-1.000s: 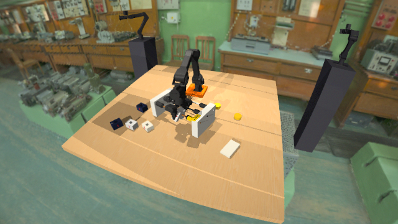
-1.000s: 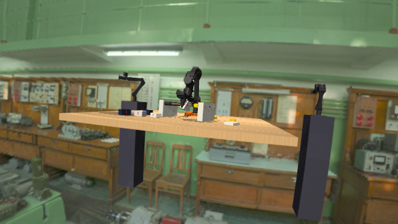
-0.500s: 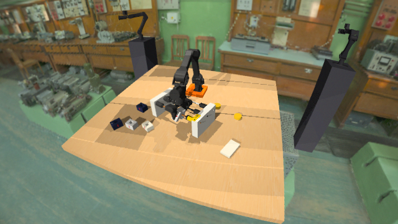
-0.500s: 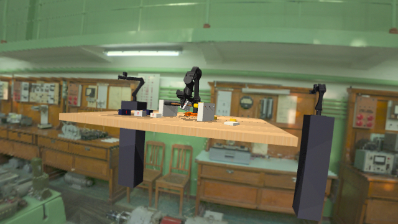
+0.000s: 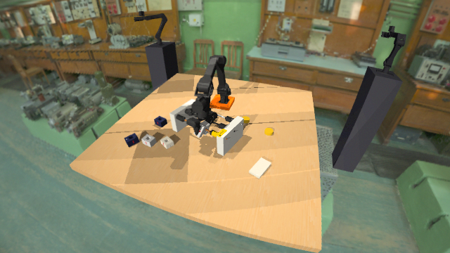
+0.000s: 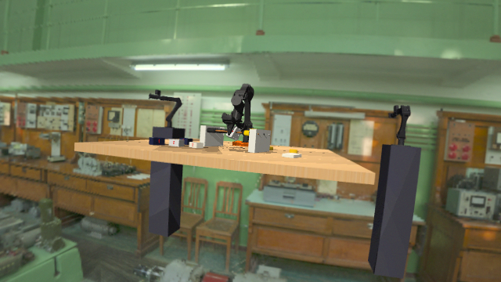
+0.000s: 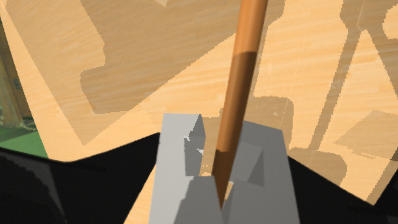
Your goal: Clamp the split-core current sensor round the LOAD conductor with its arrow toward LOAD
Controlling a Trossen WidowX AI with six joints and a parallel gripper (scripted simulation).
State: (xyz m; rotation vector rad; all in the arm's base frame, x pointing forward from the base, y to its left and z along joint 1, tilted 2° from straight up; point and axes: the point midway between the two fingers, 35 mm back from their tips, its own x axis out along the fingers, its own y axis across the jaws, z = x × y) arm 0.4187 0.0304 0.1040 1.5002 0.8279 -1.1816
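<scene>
My gripper (image 5: 201, 131) (image 6: 234, 133) (image 7: 217, 147) is shut on the grey split-core sensor (image 7: 272, 165), a black finger on either side of it. In the top and exterior views the sensor is small, tilted and partly hidden by the arm. Its two halves stand apart at the bottom of the wrist view. The copper conductor (image 7: 245, 55) runs down into the gap between them. A yellow piece (image 5: 219, 133) (image 6: 246, 132) sits near the front white end panel (image 5: 230, 137) (image 6: 259, 141). The LOAD marking and the sensor's arrow cannot be read.
The other end panel (image 5: 177, 123) (image 6: 211, 137) stands behind the gripper. Dark blue blocks (image 5: 131, 140) (image 5: 160, 121) and pale blocks (image 5: 148, 140) (image 5: 166, 142) lie left. A white slab (image 5: 260, 168) (image 6: 291, 155) and yellow disc (image 5: 268, 131) lie right.
</scene>
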